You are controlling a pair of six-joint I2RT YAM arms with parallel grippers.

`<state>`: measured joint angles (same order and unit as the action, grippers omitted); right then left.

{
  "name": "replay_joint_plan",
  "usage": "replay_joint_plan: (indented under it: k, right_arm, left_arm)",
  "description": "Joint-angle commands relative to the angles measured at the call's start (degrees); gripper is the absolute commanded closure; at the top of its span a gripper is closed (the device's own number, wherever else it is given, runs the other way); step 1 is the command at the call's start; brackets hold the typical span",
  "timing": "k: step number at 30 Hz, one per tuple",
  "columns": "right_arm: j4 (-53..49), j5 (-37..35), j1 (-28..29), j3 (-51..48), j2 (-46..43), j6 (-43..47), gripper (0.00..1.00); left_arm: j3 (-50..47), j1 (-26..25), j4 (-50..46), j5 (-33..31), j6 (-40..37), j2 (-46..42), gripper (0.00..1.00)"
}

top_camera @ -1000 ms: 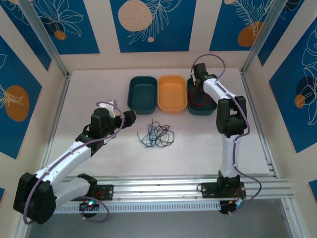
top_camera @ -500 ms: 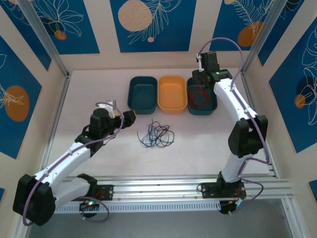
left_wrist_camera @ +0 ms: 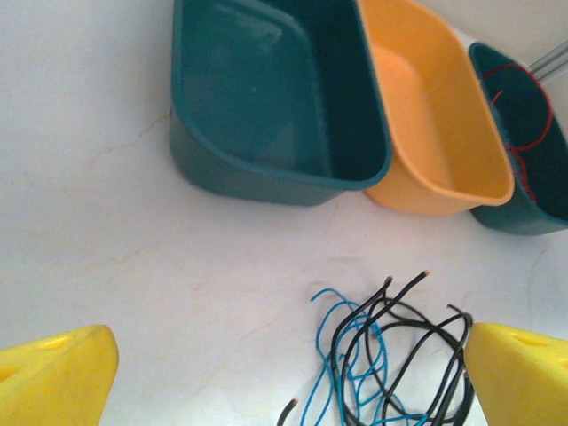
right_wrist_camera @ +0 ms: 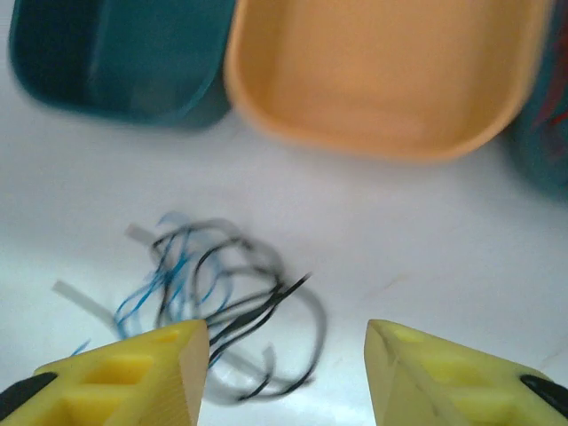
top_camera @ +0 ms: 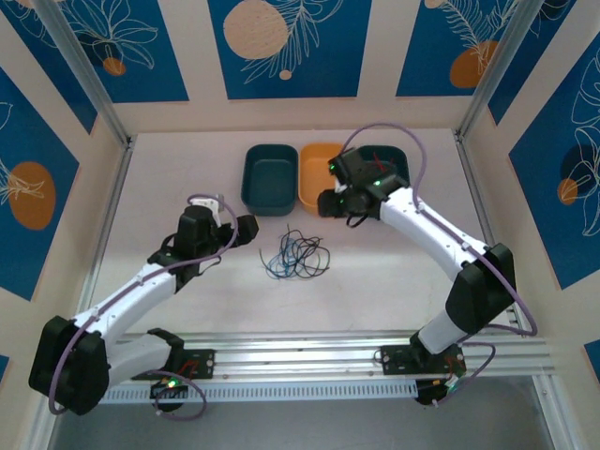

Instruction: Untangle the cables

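Cables, blue and black, tangled at 6 o'clock of orange bin; left gripper at 10 o'clock, right gripper at 1 o'clock, both agape, empty; pinch one loose end only.

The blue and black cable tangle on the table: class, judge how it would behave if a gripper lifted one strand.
The cable tangle is probably floppy: its thin strands lie in loose curls. Lifting one strand would likely drag others along, since the loops cross each other. It looks light, so a push may slide the whole bunch.
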<state>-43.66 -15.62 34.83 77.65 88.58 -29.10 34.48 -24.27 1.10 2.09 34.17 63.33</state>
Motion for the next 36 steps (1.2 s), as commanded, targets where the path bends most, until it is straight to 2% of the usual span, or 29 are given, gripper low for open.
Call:
replay_joint_plan:
  k: [1, 4, 8, 19, 23, 25, 28, 36]
  right_arm:
    - [-1.11, 4.98, 4.30, -3.91, -1.73, -12.77, 0.50]
    - [1.13, 5.79, 8.47, -7.17, -1.35, -16.88, 0.49]
    - [5.32, 8.21, 11.07, -9.59, 0.49, -19.04, 0.49]
    - [7.06, 6.63, 10.83, -4.58, 10.86, -15.38, 0.52]
    - [8.52, 6.15, 10.70, -3.69, 12.86, -13.93, 0.64]
    - [8.17, 5.60, 10.87, -2.58, 13.70, -13.39, 0.80]
    - [7.37, 4.37, 11.26, -1.30, 13.39, -12.46, 0.98]
    - [6.72, -4.78, 15.55, 1.09, 7.91, -5.04, 1.00]
  left_arm:
    - [1.74, 0.28, -0.80, -1.21, 0.85, 1.06, 0.00]
    - [1.49, 0.32, 0.14, -1.02, 1.67, 2.11, 0.00]
    - [1.29, 0.28, 1.77, -0.42, 2.42, 3.49, 0.00]
    - [1.23, 0.31, 3.82, 0.59, 3.50, 4.87, 0.00]
    - [1.41, 0.29, 4.06, 0.64, 3.36, 5.03, 0.00]
    - [1.30, 0.34, 4.30, 0.64, 3.49, 5.11, 0.00]
    - [0.97, 0.28, 4.78, 0.83, 3.63, 5.39, 0.00]
    - [1.44, 0.27, 3.47, 0.57, 2.21, 5.73, 0.00]
